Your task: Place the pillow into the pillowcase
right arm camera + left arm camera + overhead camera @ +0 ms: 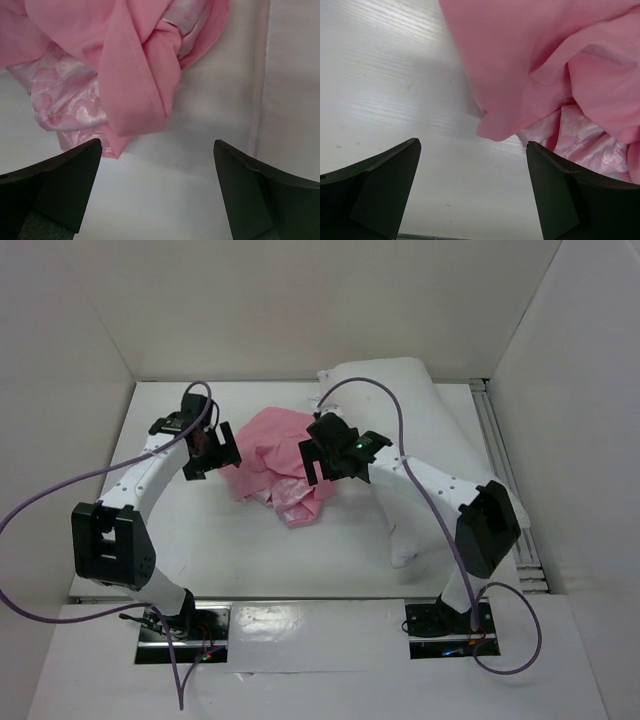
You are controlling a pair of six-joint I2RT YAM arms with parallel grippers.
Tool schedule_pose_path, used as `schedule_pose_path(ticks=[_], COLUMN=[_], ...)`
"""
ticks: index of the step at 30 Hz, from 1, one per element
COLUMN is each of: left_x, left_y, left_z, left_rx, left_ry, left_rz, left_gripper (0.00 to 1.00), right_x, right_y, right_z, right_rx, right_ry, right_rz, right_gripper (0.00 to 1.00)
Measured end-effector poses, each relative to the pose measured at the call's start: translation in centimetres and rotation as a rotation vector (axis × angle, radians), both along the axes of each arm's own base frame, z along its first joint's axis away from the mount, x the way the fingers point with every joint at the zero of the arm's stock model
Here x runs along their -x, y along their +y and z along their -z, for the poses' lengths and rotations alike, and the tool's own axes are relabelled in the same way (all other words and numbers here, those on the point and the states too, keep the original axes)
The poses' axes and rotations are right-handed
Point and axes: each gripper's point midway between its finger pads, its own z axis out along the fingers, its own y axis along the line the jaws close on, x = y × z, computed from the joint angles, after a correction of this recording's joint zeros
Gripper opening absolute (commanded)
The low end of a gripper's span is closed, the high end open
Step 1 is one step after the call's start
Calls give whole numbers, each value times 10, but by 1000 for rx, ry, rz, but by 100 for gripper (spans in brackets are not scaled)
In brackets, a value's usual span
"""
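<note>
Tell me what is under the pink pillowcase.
White table shows all around the crumpled pillowcase, which rests on it. The pillow lies beside it on the right. Anything beneath the folds is covered.

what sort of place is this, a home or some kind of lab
Most likely a robot lab test cell, not a home: a white table boxed in by plain white walls, a left arm and right arm bolted at its near edge, and a crumpled pink pillowcase and white pillow as props.
</note>
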Motion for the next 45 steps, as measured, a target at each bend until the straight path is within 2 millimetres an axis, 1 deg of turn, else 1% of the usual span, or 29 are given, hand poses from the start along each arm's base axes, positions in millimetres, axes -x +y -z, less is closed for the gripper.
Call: schedule_pose_path(ticks=[2,3,4,6,7,8,9,10,11,12,14,16,17,18,20,22,25,27,29,30,31,32,34,36,38,39,41,43,45], left_x=[6,5,6,0,-3,-6,-9,-11,-11,-12,-12,-15,-19,-23,-33,-41,-53,-51,-36,-23,-9,8,36,57,69,70,64,46,21], left_y=[-7,-12,-16,-26,-31,-36,-41,-45,-49,-51,-55,-58,-59,-59,-59,-54,-43,-33,-23,-19,-16,-14,-10,-7,-1,3,10,16,23], left_z=[18,22,34,48,57,64,73,80,86,90,94,88,81,73,48,8,-81,-153,-221,-250,-277,-300,-336,-362,-382,-385,-389,-379,-365], left_rx=[42,66,84,129,150,172,196,216,236,248,268,281,285,288,293,293,292,289,281,275,271,267,257,245,224,205,179,152,134], left_ry=[28,31,58,75,88,99,112,126,139,148,163,158,144,124,60,-32,-248,-434,-611,-691,-765,-834,-941,-1019,-1077,-1087,-1087,-1041,-980], left_rz=[13,23,29,37,44,50,56,56,58,68,77,85,90,95,102,111,119,121,123,124,126,129,133,130,112,100,74,56,37], left_gripper=[100,100,100,90,81,72,53,9,0,0,0,0,0,0,0,0,0,0,0,0,0,0,0,0,0,0,0,0,0], right_x=[-1,-3,-4,-7,-10,-13,-18,-23,-27,-31,-35,-40,-43,-47,-52,-52,-43,-32,-14,-3,7,19,36,44,41,35,20,-13,-50], right_y=[7,11,13,18,20,24,29,33,38,41,49,55,57,61,68,71,67,63,56,50,43,35,18,5,-4,-6,-9,-11,-13], right_z=[16,22,27,38,43,49,55,61,66,71,74,66,57,46,17,-23,-103,-168,-230,-259,-283,-306,-340,-359,-365,-364,-359,-344,-319], right_rx=[3,1,0,-1,-2,-5,-9,-17,-24,-33,-50,-65,-71,-84,-115,-151,-217,-281,-355,-395,-430,-466,-521,-553,-554,-544,-526,-489,-447], right_ry=[32,41,48,63,73,86,96,104,117,127,144,134,118,96,38,-33,-169,-288,-399,-453,-494,-536,-602,-645,-668,-671,-677,-672,-643], right_rz=[-9,-13,-14,-20,-21,-26,-32,-38,-45,-47,-60,-77,-85,-94,-112,-130,-153,-166,-181,-188,-193,-197,-196,-183,-154,-140,-112,-68,-36], right_gripper=[100,100,98,79,70,56,40,16,4,0,0,0,0,0,0,0,0,0,0,0,0,0,0,0,0,0,0,0,0])
